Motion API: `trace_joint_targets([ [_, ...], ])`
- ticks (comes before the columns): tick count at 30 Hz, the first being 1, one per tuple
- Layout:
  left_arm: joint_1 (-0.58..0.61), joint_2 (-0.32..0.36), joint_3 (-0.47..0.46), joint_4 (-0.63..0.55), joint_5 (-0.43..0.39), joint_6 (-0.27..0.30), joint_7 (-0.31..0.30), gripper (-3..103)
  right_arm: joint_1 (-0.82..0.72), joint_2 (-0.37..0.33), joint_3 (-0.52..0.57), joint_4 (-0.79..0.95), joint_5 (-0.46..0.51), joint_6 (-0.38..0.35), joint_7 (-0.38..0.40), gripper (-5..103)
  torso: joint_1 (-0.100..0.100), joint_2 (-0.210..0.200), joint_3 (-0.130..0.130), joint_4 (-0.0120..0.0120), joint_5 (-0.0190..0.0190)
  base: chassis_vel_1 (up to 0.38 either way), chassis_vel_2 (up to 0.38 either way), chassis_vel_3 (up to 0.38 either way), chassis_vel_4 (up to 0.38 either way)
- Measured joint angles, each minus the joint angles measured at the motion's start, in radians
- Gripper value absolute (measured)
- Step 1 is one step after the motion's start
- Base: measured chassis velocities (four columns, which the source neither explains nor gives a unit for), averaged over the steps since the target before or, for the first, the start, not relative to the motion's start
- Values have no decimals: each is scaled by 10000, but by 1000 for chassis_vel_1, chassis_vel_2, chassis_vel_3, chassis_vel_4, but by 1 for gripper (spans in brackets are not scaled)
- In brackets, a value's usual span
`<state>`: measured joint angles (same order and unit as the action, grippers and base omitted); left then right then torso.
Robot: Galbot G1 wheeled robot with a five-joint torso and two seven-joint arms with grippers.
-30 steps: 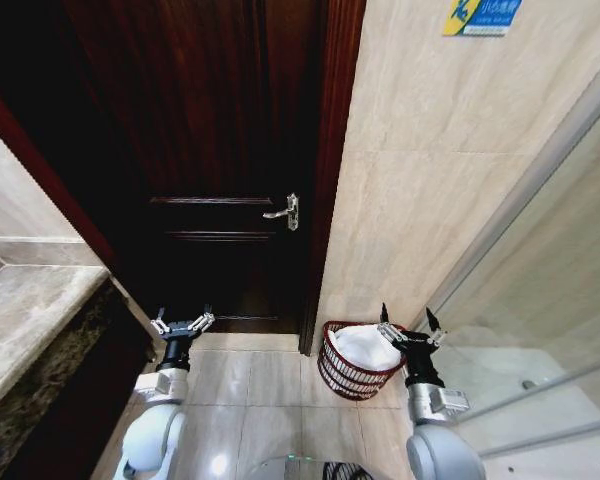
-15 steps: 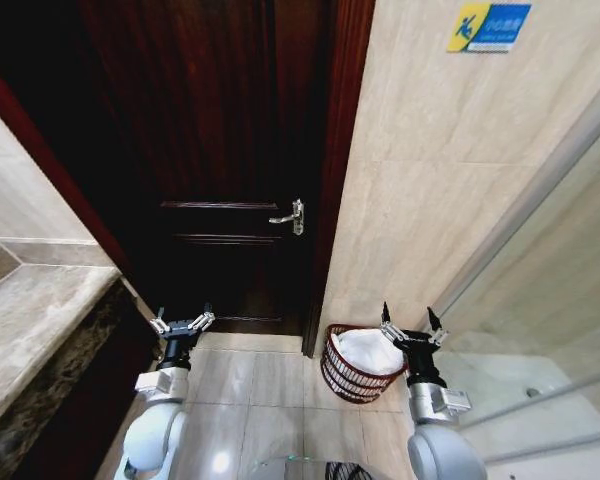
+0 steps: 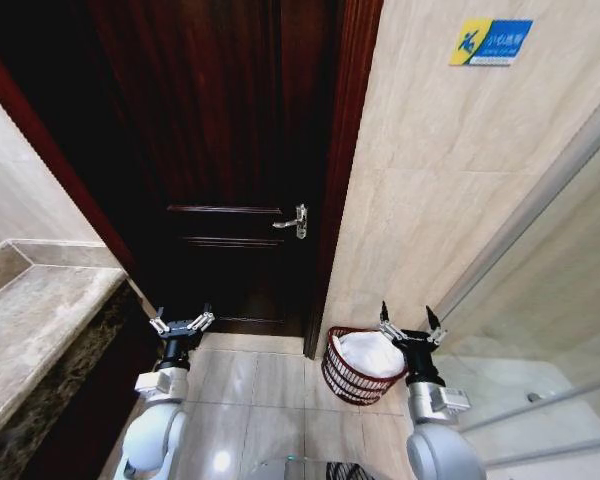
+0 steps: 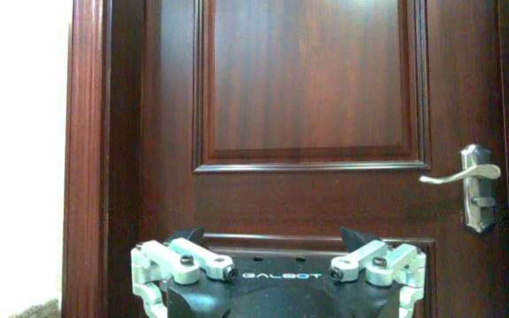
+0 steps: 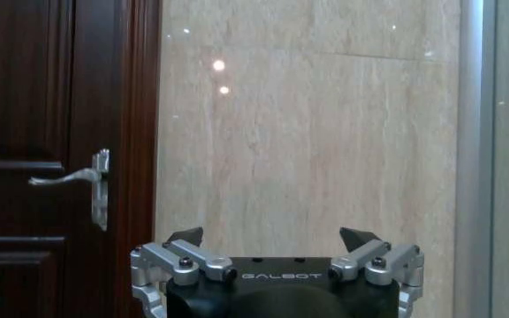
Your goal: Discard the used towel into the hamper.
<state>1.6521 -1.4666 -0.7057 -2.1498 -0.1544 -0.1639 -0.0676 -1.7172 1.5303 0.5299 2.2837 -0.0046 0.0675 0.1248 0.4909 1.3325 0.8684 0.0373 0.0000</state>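
The hamper (image 3: 352, 381), a small round reddish-brown wicker basket, stands on the tiled floor against the beige wall beside the door frame. A white towel (image 3: 370, 352) lies bunched inside it. My right gripper (image 3: 406, 322) is held upright just right of the hamper's rim, open and holding nothing; it also shows as (image 5: 272, 240) facing the wall. My left gripper (image 3: 182, 320) is raised at the left in front of the door, open and holding nothing, seen too as (image 4: 274, 238).
A dark wooden door (image 3: 230, 170) with a silver lever handle (image 3: 295, 221) stands shut ahead. A stone counter (image 3: 35, 320) runs along the left. A glass shower partition (image 3: 540, 330) stands at the right. Pale floor tiles (image 3: 250, 380) lie between the arms.
The head camera has shifted, so the door, handle and hamper sit slightly further right in view. Both grippers hold the same open pose.
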Motion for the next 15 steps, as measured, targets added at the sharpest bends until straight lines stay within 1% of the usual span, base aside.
trace_joint_targets([
  [4, -7, 29, -3, -44, -7, 13, 1, 100, 12, -7, -23, 61, -4, -77, 1, 100, 112, 242, 127, 0, 0, 0, 0, 0, 0],
  [5, -7, 29, -3, -44, -7, 13, 1, 100, 12, -7, -23, 61, -4, -77, 1, 100, 112, 242, 127, 0, 0, 0, 0, 0, 0],
  [7, -1, 27, 2, -72, -7, 17, 9, 100, -1, -6, -28, 87, -4, -102, 1, 100, 202, 435, 233, 0, 0, 0, 0, 0, 0],
  [8, -1, 27, 2, -72, -7, 17, 9, 100, -1, -6, -28, 87, -4, -102, 1, 100, 202, 435, 233, 0, 0, 0, 0, 0, 0],
  [10, 29, 27, 11, -112, -8, 18, 29, 100, -30, -1, -26, 130, -5, -106, 2, 100, 281, 614, 331, 0, 0, 0, 0, 0, 0],
  [11, 29, 27, 11, -112, -8, 18, 29, 100, -30, -1, -26, 130, -5, -106, 2, 100, 281, 614, 331, 0, 0, 0, 0, 0, 0],
  [13, 30, 45, 4, -139, -15, 18, 39, 100, -38, 0, -14, 158, -5, -116, 3, 100, 368, 801, 431, 0, 0, 0, 0, 0, 0],
  [15, 28, 46, 2, -141, -16, 17, 40, 100, -38, 0, -13, 163, -5, -118, 3, 100, 378, 823, 442, 0, 0, 0, 0, 0, 0],
])
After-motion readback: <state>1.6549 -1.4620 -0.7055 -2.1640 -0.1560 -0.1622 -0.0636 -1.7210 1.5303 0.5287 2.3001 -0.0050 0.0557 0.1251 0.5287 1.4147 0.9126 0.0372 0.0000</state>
